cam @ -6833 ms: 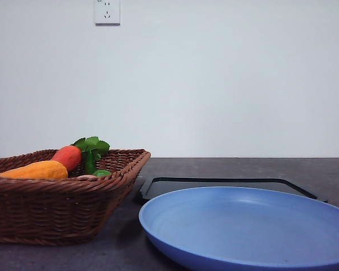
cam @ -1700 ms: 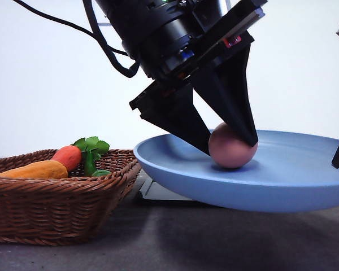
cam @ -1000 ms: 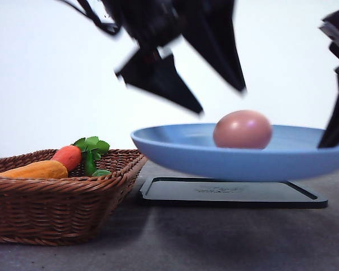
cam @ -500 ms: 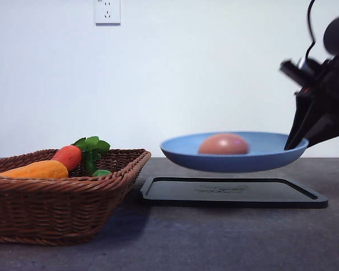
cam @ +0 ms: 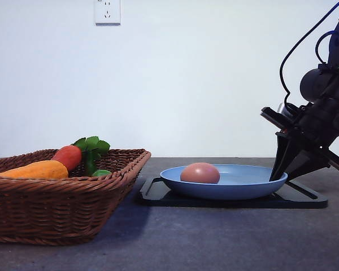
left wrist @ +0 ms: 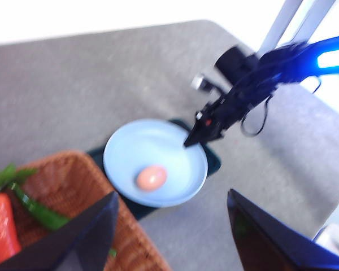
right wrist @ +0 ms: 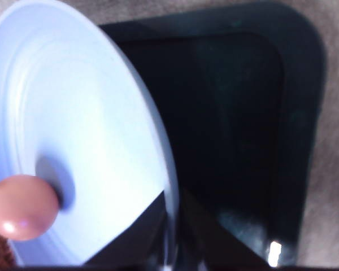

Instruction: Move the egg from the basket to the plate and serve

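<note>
The light-blue plate (cam: 237, 189) lies low on the black tray (cam: 305, 199) right of centre on the table. The brownish-pink egg (cam: 200, 173) lies on the plate's left half. My right gripper (cam: 281, 174) is shut on the plate's right rim. In the right wrist view its dark fingers (right wrist: 212, 240) pinch the plate (right wrist: 73, 107) at its edge, and the egg (right wrist: 20, 208) lies further in. The wicker basket (cam: 56, 209) stands at the left. In the left wrist view my left gripper (left wrist: 169, 237) hangs open and empty high above the plate (left wrist: 158, 141), the egg (left wrist: 151, 178) and the basket (left wrist: 73, 180).
A red-orange carrot toy with green leaves (cam: 68, 156) and a long yellow-orange toy vegetable (cam: 37, 170) lie in the basket. A white wall with a socket (cam: 107, 11) closes the back. Bare dark table (cam: 214, 237) lies in front of the tray.
The plate with the egg has come down from above the tray onto it, carried by the right gripper. Earlier the left arm let go of the egg and rose out of the front view.
</note>
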### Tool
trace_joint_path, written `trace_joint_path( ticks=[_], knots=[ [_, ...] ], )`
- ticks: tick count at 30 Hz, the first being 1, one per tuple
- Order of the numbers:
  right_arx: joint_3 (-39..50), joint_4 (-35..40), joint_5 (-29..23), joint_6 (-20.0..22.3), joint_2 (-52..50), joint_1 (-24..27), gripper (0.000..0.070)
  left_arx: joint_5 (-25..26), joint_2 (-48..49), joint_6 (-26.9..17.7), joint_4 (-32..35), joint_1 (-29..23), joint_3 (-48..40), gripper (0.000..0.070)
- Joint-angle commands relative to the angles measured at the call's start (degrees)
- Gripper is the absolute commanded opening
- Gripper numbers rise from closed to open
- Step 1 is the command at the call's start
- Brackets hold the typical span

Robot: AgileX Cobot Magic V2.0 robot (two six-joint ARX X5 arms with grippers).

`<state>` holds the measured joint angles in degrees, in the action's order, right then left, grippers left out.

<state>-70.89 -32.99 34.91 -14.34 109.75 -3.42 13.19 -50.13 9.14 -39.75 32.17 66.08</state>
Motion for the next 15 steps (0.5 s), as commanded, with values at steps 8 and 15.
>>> trace_joint_path(
  ticks=[8, 15],
  knots=[
    [-1.3, 0.25, 0.17, 1.54, 0.59, 0.75, 0.0263, -0.22, -1.3, -0.98, 1.27, 0.03, 1.16, 0.0391],
    [-1.36, -5.52, 1.1, 4.51, -6.06, 3.48, 0.0213, -2.58, -3.84, -3.28, 3.17, 0.03, 1.16, 0.0301]
  ],
)
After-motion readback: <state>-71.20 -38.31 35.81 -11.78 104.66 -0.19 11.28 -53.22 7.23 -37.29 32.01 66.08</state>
